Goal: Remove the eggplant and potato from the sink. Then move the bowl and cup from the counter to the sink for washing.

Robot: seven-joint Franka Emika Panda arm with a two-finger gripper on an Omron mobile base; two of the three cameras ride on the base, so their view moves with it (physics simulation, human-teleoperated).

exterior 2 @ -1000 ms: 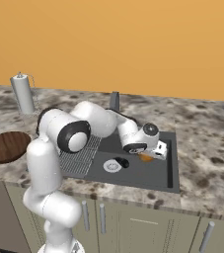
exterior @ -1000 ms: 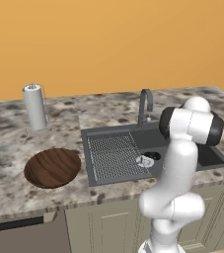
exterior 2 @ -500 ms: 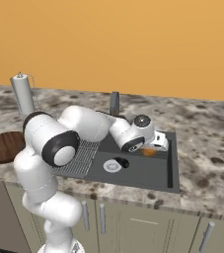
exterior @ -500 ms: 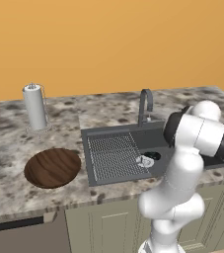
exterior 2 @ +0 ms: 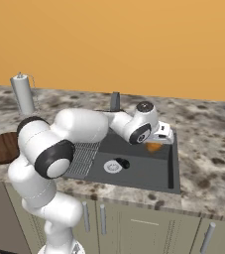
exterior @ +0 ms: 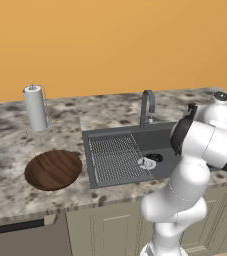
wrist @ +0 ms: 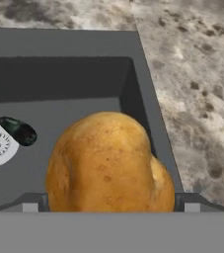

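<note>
Between our gripper point(exterior 2: 157, 144) tips sits the potato point(wrist: 108, 165), the jaws spread wide around it; whether they bear on it we cannot tell. Over the last second our arm has drawn back, raising the gripper near the sink's point(exterior 2: 176, 163) right wall — so we judge the potato is on its way out, not yet set down. Beside the drain point(exterior 2: 112, 166) the eggplant point(exterior 2: 123, 162) lies untouched. Just past the right rim, the counter point(exterior 2: 208, 149) offers bare room. Far left, the bowl point(exterior: 53, 169) waits near the paper towel roll point(exterior: 35, 107).
</note>
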